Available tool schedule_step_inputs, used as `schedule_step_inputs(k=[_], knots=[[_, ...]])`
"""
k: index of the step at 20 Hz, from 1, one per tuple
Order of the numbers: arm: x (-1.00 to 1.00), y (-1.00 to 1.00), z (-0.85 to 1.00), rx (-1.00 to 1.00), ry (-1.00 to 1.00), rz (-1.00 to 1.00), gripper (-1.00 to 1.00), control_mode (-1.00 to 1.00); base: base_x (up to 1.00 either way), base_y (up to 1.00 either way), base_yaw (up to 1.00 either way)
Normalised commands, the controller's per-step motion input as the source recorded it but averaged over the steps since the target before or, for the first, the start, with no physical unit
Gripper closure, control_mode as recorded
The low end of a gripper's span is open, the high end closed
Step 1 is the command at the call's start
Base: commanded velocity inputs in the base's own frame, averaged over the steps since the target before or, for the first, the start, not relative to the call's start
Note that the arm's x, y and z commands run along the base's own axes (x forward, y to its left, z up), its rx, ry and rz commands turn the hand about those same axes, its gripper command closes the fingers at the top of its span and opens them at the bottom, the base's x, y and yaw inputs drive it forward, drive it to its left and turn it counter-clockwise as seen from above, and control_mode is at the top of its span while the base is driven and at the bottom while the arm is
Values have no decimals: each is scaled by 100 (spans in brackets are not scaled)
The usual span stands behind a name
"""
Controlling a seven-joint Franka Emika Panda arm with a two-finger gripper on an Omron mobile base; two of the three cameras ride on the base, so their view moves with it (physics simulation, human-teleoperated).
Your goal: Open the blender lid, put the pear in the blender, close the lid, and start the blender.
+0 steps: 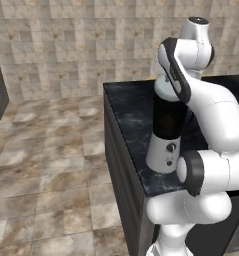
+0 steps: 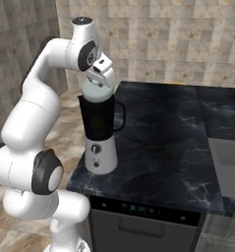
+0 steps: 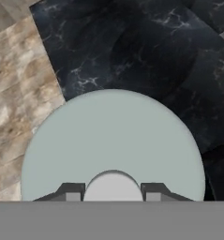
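One blender [image 2: 100, 133], one blender lid [image 3: 111, 140] on it; gripper [image 3: 112, 190] fingers straddled the lid's knob [image 3: 112, 186], clamp unclear.

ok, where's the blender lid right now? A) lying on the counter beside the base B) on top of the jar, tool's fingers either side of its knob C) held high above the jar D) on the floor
B: the blender lid sits on the rim of the blender, and the hand view shows the tool with fingertips flanking the lid's small knob.
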Motion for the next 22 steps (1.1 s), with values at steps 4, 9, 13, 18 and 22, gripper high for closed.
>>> schedule_step_inputs(k=[4,9,13,18,22], knots=[[12,0,0,0,14,0,100,-100,0,0,0],[14,0,-4,0,15,0,100,-100,0,0,0],[3,0,-3,0,10,0,100,-100,0,0,0],[0,0,-10,0,3,0,100,-100,0,0,0],[-2,0,0,0,1,0,100,-100,0,0,0]])
